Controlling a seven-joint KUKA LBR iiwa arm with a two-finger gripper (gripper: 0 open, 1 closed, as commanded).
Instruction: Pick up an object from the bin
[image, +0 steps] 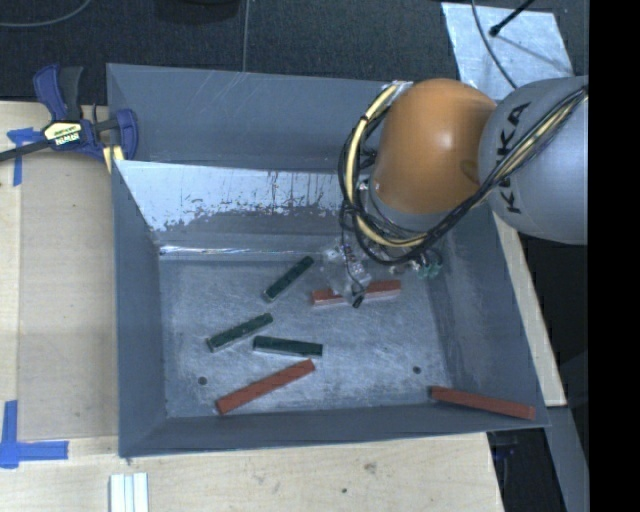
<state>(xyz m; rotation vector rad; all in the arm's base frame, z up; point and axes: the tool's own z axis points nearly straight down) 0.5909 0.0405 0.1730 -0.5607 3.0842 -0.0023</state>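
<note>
Grey bin (140, 320), centre frame: red-brown stick (385, 289), long axis left-right.
Jaws sit over its middle; open or closed, I cannot tell.

Oblique overhead view onto bin (138, 300)

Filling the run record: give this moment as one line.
jaws: over red-brown stick, back right | held: cannot tell | loose: three green sticks, two other red-brown sticks
</note>
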